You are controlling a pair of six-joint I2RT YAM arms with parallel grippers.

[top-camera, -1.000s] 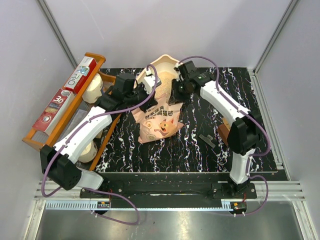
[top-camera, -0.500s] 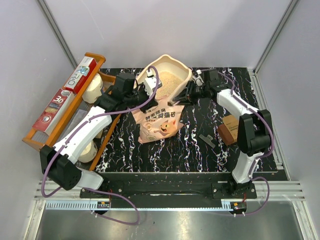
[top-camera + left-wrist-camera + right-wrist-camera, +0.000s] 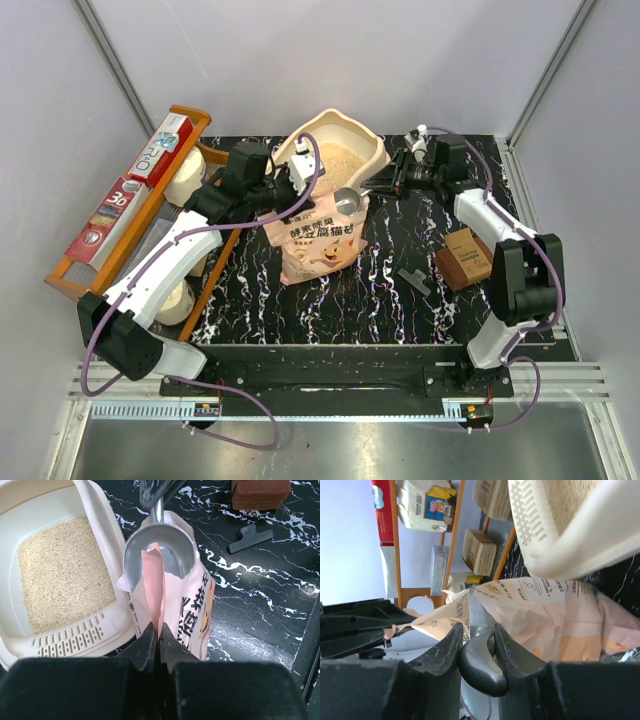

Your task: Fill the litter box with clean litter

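Litter box [image 3: 378, 148] at the far middle of the black marbled table [image 3: 420, 320], floor partly covered in clean litter [image 3: 62, 572]. Left gripper [image 3: 159, 635] pressed together on the top edge of the pink bag [image 3: 185, 605], just beside the box. Right gripper [image 3: 477, 630] pinching the silver handle of a metal scoop [image 3: 157, 545], bowl at the bag's mouth.
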